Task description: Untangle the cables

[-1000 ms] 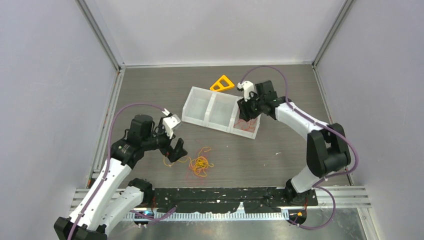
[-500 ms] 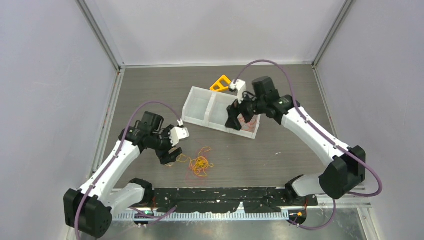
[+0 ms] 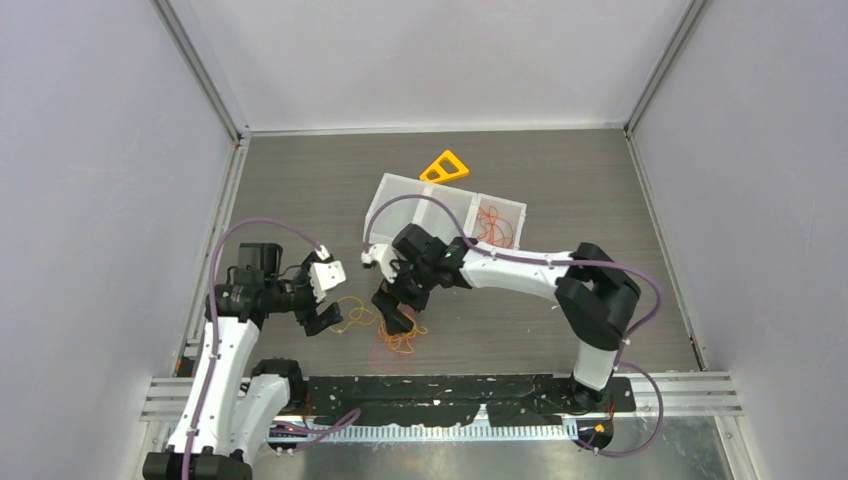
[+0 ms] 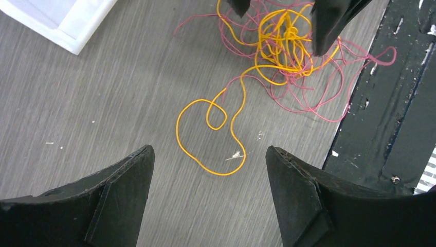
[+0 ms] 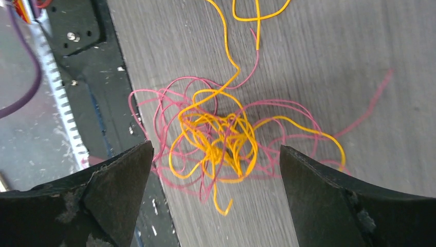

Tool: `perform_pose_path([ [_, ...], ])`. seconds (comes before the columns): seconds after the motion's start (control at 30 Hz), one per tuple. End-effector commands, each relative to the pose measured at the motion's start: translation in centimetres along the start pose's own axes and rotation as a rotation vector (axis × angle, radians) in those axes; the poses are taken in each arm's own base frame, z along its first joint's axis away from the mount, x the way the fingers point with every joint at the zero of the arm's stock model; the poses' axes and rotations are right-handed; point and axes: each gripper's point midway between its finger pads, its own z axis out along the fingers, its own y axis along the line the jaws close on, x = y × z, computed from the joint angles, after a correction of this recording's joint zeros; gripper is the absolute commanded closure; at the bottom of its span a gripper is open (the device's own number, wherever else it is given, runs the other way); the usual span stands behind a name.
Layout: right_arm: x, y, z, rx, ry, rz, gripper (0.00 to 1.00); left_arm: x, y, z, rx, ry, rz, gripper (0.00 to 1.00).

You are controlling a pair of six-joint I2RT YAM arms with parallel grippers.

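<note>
Yellow and pink thin wires (image 5: 221, 139), two colours in one knot, lie by the counter's near edge, left of middle. Both jaws are wide open and empty, my right gripper (image 5: 216, 149) over the knot, my left gripper (image 4: 208, 154) over a stray yellow loop (image 4: 178, 131). If I close on both colours, pulling could tighten it; one red wire bundle (image 3: 492, 222) sits in the one white plastic tray (image 3: 445, 205).

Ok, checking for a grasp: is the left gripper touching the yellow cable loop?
Apart. The left wrist view shows the yellow cable loop lying between the fingers of the open left gripper, with clear gaps on both sides.
</note>
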Motion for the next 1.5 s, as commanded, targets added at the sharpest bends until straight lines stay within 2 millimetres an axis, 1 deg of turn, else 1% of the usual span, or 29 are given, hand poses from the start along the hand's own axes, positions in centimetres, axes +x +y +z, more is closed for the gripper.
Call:
perform_pose_path([
  [0.0, -2.0, -0.6, 2.1, 0.037, -0.054, -0.013, 0.03, -0.5, -1.0, 0.2, 0.027, -0.062, 0.040, 0.18],
  [0.03, -1.3, -1.0, 2.8, 0.040, -0.036, -0.009, 0.05, -0.5, -0.9, 0.2, 0.021, -0.063, 0.045, 0.19],
  [0.07, -0.8, -1.2, 3.0, 0.044, -0.025, -0.015, 0.13, -0.4, -0.8, 0.2, 0.014, -0.061, 0.051, 0.19],
  [0.1, 0.0, -1.4, 3.2, 0.045, -0.012, -0.017, 0.18, -0.3, -0.6, 0.3, 0.009, -0.056, 0.052, 0.19],
  [0.13, 0.5, -1.4, 3.3, 0.046, -0.003, -0.030, 0.26, -0.2, -0.4, 0.4, 0.008, -0.051, 0.056, 0.20],
  [0.17, 1.5, -1.6, 3.3, 0.057, 0.011, -0.035, 0.32, -0.1, -0.3, 0.5, 0.011, -0.045, 0.065, 0.21],
  [0.2, 2.0, -1.8, 3.3, 0.063, 0.019, -0.060, 0.47, 0.0, -0.2, 0.6, 0.016, -0.043, 0.071, 0.22],
  [0.23, 2.8, -2.0, 3.0, 0.080, 0.032, -0.072, 0.55, 0.0, -0.3, 0.7, 0.025, -0.042, 0.078, 0.22],
  [0.27, 2.7, -2.4, 2.4, 0.104, 0.029, -0.118, 0.72, -0.1, -0.3, 0.9, 0.037, -0.044, 0.081, 0.23],
  [0.3, 3.3, -2.6, 2.0, 0.110, 0.042, -0.131, 0.81, -0.3, -0.5, 1.1, 0.053, -0.048, 0.087, 0.23],
  [0.33, 2.4, -2.5, 0.9, 0.118, 0.012, -0.170, 0.91, -0.5, -0.7, 1.3, 0.067, -0.052, 0.096, 0.23],
  [0.37, 2.4, -2.4, 0.3, 0.115, -0.001, -0.181, 0.93, -0.8, -0.8, 1.5, 0.080, -0.058, 0.106, 0.23],
  [0.4, 1.0, -1.9, -1.3, 0.108, -0.057, -0.214, 0.94, -1.1, -1.0, 1.8, 0.089, -0.066, 0.118, 0.23],
  [0.43, 0.7, -1.7, -2.1, 0.104, -0.088, -0.233, 0.94, -1.4, -1.2, 2.1, 0.100, -0.075, 0.130, 0.22],
  [0.47, -0.7, -0.7, -3.7, 0.094, -0.148, -0.295, 0.94, -1.7, -1.5, 2.3, 0.114, -0.085, 0.146, 0.22],
  [0.5, -0.9, -0.3, -4.3, 0.091, -0.175, -0.323, 0.95, -2.1, -1.8, 2.5, 0.125, -0.100, 0.169, 0.21],
  [0.53, -1.6, 0.5, -5.7, 0.084, -0.209, -0.376, 0.94, -2.5, -2.0, 2.7, 0.131, -0.115, 0.198, 0.19],
  [0.6, -2.3, 1.3, -7.2, 0.078, -0.218, -0.431, 0.94, -3.3, -2.0, 3.2, 0.128, -0.146, 0.235, 0.18],
  [0.63, -2.4, 1.4, -7.5, 0.077, -0.221, -0.461, 0.95, -4.0, -1.9, 3.4, 0.117, -0.167, 0.249, 0.18],
  [0.7, -2.9, 2.3, -8.9, 0.074, -0.257, -0.527, 0.95, -5.0, -1.6, 3.7, 0.099, -0.200, 0.271, 0.17],
  [0.8, -3.3, 2.9, -9.9, 0.067, -0.271, -0.580, 0.95, -6.2, -1.5, 4.1, 0.092, -0.226, 0.327, 0.18],
  [0.9, -3.9, 3.5, -11.0, 0.072, -0.300, -0.624, 0.94, -6.9, -2.1, 4.3, 0.121, -0.245, 0.354, 0.18],
  [1.0, -4.6, 4.0, -11.8, 0.069, -0.312, -0.632, 0.95, -6.7, -2.8, 5.0, 0.149, -0.233, 0.383, 0.20],
  [1.03, -4.7, 4.1, -12.0, 0.070, -0.317, -0.633, 0.95, -6.6, -2.9, 5.2, 0.155, -0.227, 0.385, 0.24],
  [1.13, -5.1, 4.4, -12.6, 0.078, -0.333, -0.642, 0.95, -5.8, -3.1, 6.1, 0.166, -0.175, 0.368, 0.39],
  [1.2, -5.1, 4.6, -13.1, 0.086, -0.344, -0.646, 0.95, -5.1, -2.7, 6.4, 0.155, -0.136, 0.344, 0.43],
  [1.27, -5.1, 4.8, -13.7, 0.091, -0.355, -0.650, 0.95, -4.5, -2.5, 6.5, 0.142, -0.115, 0.340, 0.42],
  [1.4, -5.1, 5.1, -14.5, 0.109, -0.373, -0.651, 0.95, -3.7, -3.8, 6.5, 0.181, -0.135, 0.356, 0.33],
  [1.47, -5.2, 5.1, -15.1, 0.123, -0.385, -0.652, 0.95, -3.3, -4.0, 6.6, 0.178, -0.134, 0.349, 0.32],
])
